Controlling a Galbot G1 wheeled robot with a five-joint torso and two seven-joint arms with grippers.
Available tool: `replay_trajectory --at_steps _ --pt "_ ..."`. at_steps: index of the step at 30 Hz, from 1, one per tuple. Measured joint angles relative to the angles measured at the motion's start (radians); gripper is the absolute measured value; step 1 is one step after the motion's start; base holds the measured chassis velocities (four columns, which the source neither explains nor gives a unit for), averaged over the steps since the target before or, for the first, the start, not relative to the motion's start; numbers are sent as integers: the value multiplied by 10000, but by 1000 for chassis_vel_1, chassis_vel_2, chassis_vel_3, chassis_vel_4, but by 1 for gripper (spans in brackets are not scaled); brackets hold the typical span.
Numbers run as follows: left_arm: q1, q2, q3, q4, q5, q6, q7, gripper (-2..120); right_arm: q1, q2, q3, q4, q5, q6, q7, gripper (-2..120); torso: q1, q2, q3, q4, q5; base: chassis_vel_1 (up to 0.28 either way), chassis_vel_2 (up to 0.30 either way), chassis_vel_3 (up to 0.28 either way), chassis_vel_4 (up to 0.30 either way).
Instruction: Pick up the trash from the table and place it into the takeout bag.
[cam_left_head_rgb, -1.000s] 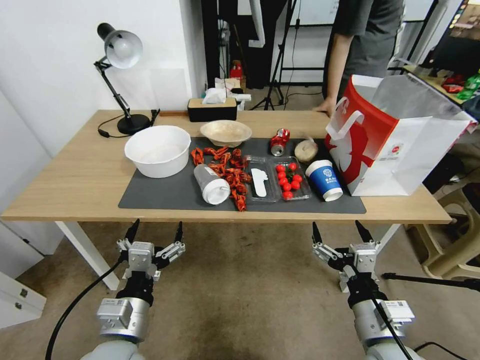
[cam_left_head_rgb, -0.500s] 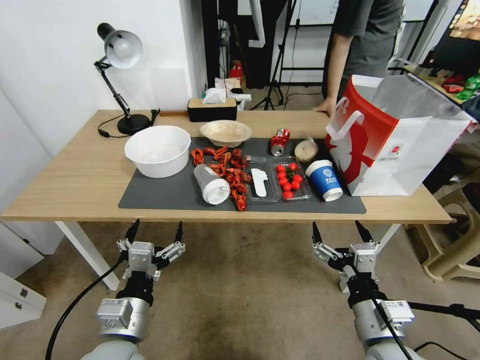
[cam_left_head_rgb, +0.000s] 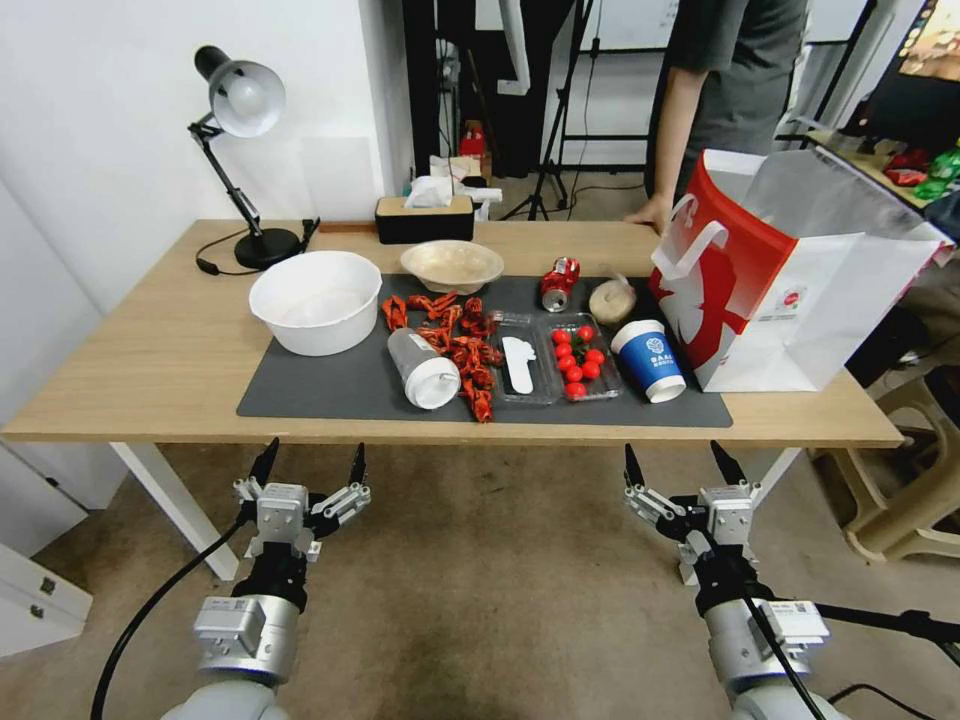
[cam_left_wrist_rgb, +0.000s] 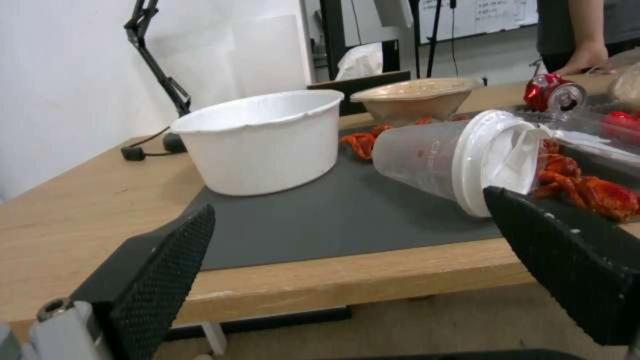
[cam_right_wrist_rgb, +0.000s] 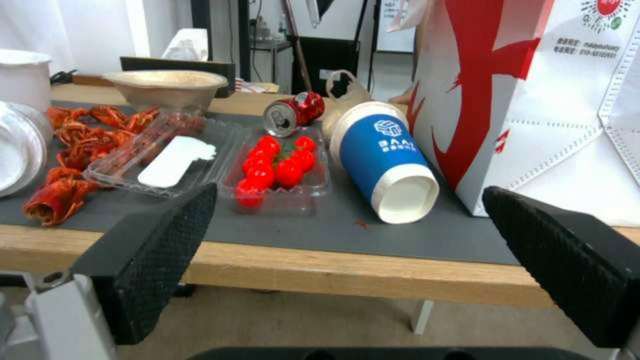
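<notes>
In front of the near edge of the tabletop (cam_left_head_rgb: 150, 370), over the floor, the left hand (cam_left_head_rgb: 308, 467) is held with its fingers spread and nothing between them; it touches none of the objects. On the tabletop's left part stands a desk lamp (cam_left_head_rgb: 240, 150), and nearer the middle a big white bowl (cam_left_head_rgb: 315, 300) sits at the left end of a dark mat (cam_left_head_rgb: 330, 390). Just right of that bowl the clear white-lidded plastic cup (cam_left_head_rgb: 420, 368) lies on its side, lid toward the near edge, with red crayfish shells (cam_left_head_rgb: 462, 345) scattered beside it. Behind these, at the mat's far edge, the shallow beige bowl (cam_left_head_rgb: 452, 265) stands upright in front of a black tissue box (cam_left_head_rgb: 424, 218). Farther right a clear tray (cam_left_head_rgb: 555, 357) holds a white utensil in one compartment and red tomatoes (cam_left_head_rgb: 577, 360) in the other. Behind the tray the red soda can (cam_left_head_rgb: 559, 283) lies on its side, and the beige paper lump (cam_left_head_rgb: 612, 300) sits just right of it. The blue paper cup (cam_left_head_rgb: 649, 360) lies tipped, its wide mouth toward the back of the table and its base toward the near edge, just beside the bag. The takeout bag (cam_left_head_rgb: 800, 280) stands upright and open at the tabletop's right end. In front of the tabletop's edge on that side, the right hand (cam_left_head_rgb: 678, 465) is held with fingers parted and empty.
</notes>
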Motion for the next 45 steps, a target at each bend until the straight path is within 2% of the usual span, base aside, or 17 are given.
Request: replay_trajectory --at_steps 45 --pt "0 0 0 1 0 0 0 100 0 0 0 0 0 0 0 100 0 0 0 0 0 0 0 0 0"
